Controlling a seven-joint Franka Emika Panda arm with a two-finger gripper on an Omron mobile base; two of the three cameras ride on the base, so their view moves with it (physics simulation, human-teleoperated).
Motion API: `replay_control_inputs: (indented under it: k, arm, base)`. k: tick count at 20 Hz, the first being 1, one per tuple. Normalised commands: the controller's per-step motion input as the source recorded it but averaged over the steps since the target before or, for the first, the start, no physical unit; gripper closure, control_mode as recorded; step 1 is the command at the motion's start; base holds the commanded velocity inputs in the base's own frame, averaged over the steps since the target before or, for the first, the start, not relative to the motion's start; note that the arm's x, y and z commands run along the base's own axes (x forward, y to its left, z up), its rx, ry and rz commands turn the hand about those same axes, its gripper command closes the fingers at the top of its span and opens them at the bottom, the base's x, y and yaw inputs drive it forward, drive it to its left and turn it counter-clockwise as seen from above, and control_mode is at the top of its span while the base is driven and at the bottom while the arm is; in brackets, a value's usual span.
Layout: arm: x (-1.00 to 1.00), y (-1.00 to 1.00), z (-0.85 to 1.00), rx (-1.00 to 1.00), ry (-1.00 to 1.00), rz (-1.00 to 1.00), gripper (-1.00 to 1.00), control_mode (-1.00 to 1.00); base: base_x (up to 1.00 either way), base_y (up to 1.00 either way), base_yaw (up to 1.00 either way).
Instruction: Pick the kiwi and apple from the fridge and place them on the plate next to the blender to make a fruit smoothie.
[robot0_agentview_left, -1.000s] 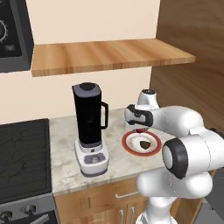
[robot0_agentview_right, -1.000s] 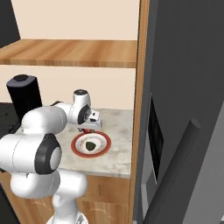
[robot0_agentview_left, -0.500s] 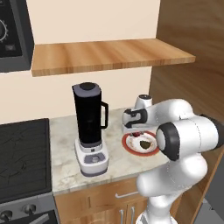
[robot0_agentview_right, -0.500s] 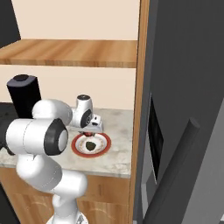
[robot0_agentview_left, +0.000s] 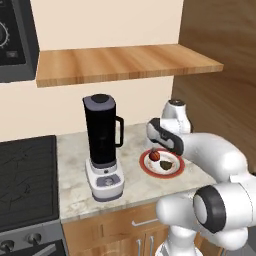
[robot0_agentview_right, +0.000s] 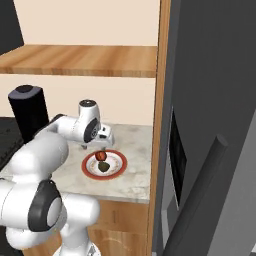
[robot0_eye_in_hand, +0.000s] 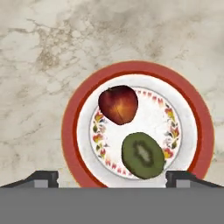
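Note:
The white plate with a red rim (robot0_eye_in_hand: 70, 127) lies on the marble counter, right of the black blender (robot0_agentview_left: 102, 145). On it rest the red apple (robot0_eye_in_hand: 118, 104) and the green-brown kiwi (robot0_eye_in_hand: 142, 155), side by side. My gripper (robot0_eye_in_hand: 111, 177) hovers straight above them, open, its fingertips (robot0_eye_in_hand: 41, 177) spread wider than both fruits and holding nothing. From the left base the gripper (robot0_agentview_left: 156, 147) hangs just over the apple (robot0_agentview_left: 155, 155), kiwi (robot0_agentview_left: 166, 164) and plate (robot0_agentview_left: 176, 172). From the right base I see the gripper (robot0_agentview_right: 102, 147), apple (robot0_agentview_right: 101, 156), kiwi (robot0_agentview_right: 104, 166) and plate (robot0_agentview_right: 88, 167).
A wooden shelf (robot0_agentview_left: 125, 62) runs above the counter. A stovetop (robot0_agentview_left: 25, 170) lies left of the blender (robot0_agentview_right: 29, 112). The grey fridge (robot0_agentview_right: 210, 125) stands to the right behind a wooden side panel (robot0_agentview_right: 161, 125), with its door (robot0_agentview_right: 215, 200) swung open near the base.
The apple now lies free on the plate beside the kiwi, where only the kiwi showed before. The gripper has opened above it, and the arm's elbow has swung round.

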Motion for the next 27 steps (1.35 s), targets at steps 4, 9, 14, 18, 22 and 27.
replay_control_inputs:
  k: [4,9,14,18,22,27]
  arm:
    - [-1.00,-0.13,0.89,0.00,-0.34,0.00,-1.00,-1.00]
    - [-1.00,-0.27,0.17,0.00,-0.48,0.00,-1.00,-1.00]
    - [-1.00,-0.14,-0.01,0.00,-0.56,0.00,-1.00,-1.00]
    - [-1.00,0.00,0.70,-0.04,-0.49,-0.01,-1.00,-1.00]
    - [-0.25,0.00,0.16,0.00,-0.14,0.01,-1.00,-1.00]
    - [0.00,-0.10,0.00,0.00,0.02,0.00,-1.00,-1.00]
  base:
    - [0.00,0.00,0.00]
    - [0.00,0.00,0.00]
    - [0.00,0.00,0.00]
    - [0.00,0.00,0.00]
    - [0.00,0.00,0.00]
    - [0.00,0.00,0.00]
